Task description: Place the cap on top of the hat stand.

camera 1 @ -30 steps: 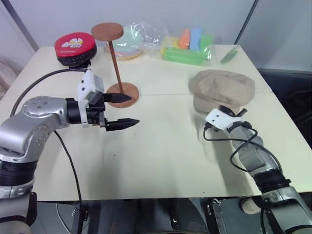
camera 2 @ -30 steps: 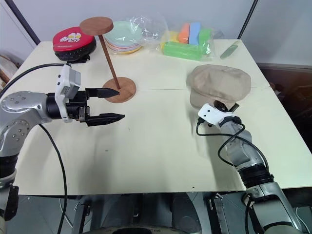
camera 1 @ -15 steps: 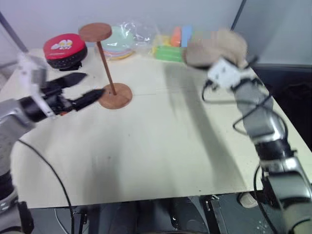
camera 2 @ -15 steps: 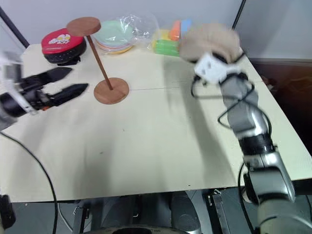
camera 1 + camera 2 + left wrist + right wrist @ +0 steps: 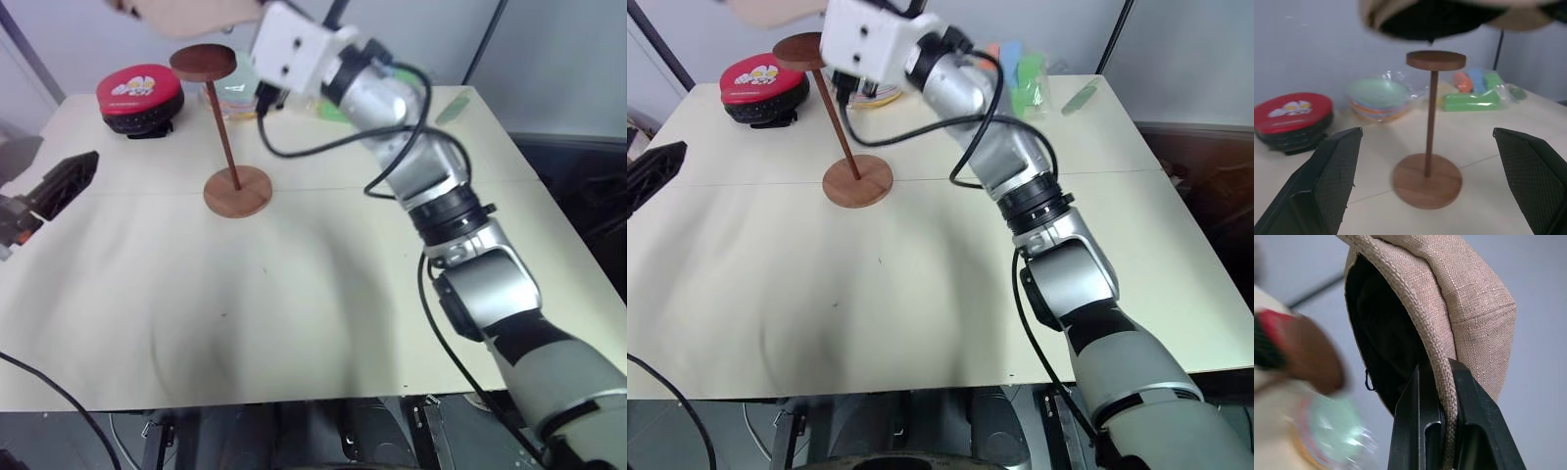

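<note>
Fingers point(image 5: 1442, 396) of our right arm pinched the rim of the cap point(image 5: 1449, 298), which hung high over the hat stand point(image 5: 1434, 122). Our left fingers point(image 5: 1337, 181) stood wide apart, stand between them. A thin rim pinch could slip, or we could bump the stand over.

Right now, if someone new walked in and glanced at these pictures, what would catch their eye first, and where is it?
Most striking is the cap, held up in the air just above the hat stand, its rim pinched in the shut right gripper. The stand rises from the far left part of the table. Behind it, at the far left corner, lies a red-topped round case.
</note>
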Controlling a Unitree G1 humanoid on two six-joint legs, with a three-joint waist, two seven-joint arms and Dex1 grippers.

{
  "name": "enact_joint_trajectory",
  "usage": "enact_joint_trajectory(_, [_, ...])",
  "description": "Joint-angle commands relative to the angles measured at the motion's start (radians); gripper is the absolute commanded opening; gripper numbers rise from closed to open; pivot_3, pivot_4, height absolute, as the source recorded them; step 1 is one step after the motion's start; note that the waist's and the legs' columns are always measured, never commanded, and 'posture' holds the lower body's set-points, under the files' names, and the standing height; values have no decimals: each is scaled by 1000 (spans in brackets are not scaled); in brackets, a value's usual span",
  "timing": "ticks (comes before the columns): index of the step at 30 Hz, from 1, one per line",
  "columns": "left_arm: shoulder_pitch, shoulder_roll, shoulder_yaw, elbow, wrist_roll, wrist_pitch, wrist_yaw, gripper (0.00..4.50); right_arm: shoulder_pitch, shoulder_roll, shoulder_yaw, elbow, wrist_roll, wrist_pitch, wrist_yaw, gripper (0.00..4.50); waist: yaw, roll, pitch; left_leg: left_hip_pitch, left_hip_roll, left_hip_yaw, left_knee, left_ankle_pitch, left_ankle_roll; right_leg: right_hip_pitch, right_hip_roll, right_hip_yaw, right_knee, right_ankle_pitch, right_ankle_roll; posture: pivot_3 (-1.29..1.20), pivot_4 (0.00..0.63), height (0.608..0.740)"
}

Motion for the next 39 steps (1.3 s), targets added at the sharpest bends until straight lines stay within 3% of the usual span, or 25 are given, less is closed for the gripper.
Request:
enact_joint_trajectory(1, [29,32,56,-37,-21,-16,3,4500,88,8,30,-95,-24,-19,2,60,1,0,0,0,0,0,0,0,0,0,0,0,0,0,0,0,150,740])
enact_joint_trajectory(7, [37,68,55,-14,-40,-21,-1,4500,233,6,126,-103,-118,-72,-16,60,-3,0,0,0,0,0,0,0,-1,-1,1,0,1,0,0,0,150,740])
enact_joint_trajectory(13, [4,98,-23,14,-28,-41,-17,4500,191,47,128,13,-156,-73,-71,60,-9,0,0,0,0,1,-1,1,-1,-2,2,0,2,0,0,0,150,740])
enact_joint_trajectory(16, [-18,108,-71,21,-17,-56,-26,4500,174,54,109,28,-147,-71,-87,1020,-9,0,0,0,0,0,-1,1,-1,-2,1,0,2,0,0,0,150,740])
enact_joint_trajectory(21, [-59,117,-168,23,9,-83,-42,4500,224,43,111,-47,-137,-60,-55,3670,-4,0,0,0,0,0,-1,1,-1,-2,1,0,2,0,0,0,150,740])
enact_joint_trajectory(23, [-75,117,-206,16,16,-92,-49,4500,247,32,117,-85,-146,-56,-41,4429,-3,0,0,0,0,0,-1,1,-1,-2,1,0,2,0,0,0,150,740])
enact_joint_trajectory(31, [-103,144,-416,-62,143,-169,-107,4500,450,-110,59,-362,-60,16,162,4429,2,0,0,0,0,0,-1,1,-1,-1,1,0,2,0,0,0,150,740])
enact_joint_trajectory(35, [-35,236,-625,-117,507,-380,-114,4500,584,-229,-82,-599,172,220,387,4429,1,1,1,0,-1,0,-1,1,-1,0,1,0,1,0,0,0,150,740])
enact_joint_trajectory(39, [-60,242,-825,-111,850,-565,-22,4500,609,-353,-277,-812,522,675,606,4429,0,2,1,0,0,0,-1,1,-1,0,2,0,1,0,0,0,150,740])
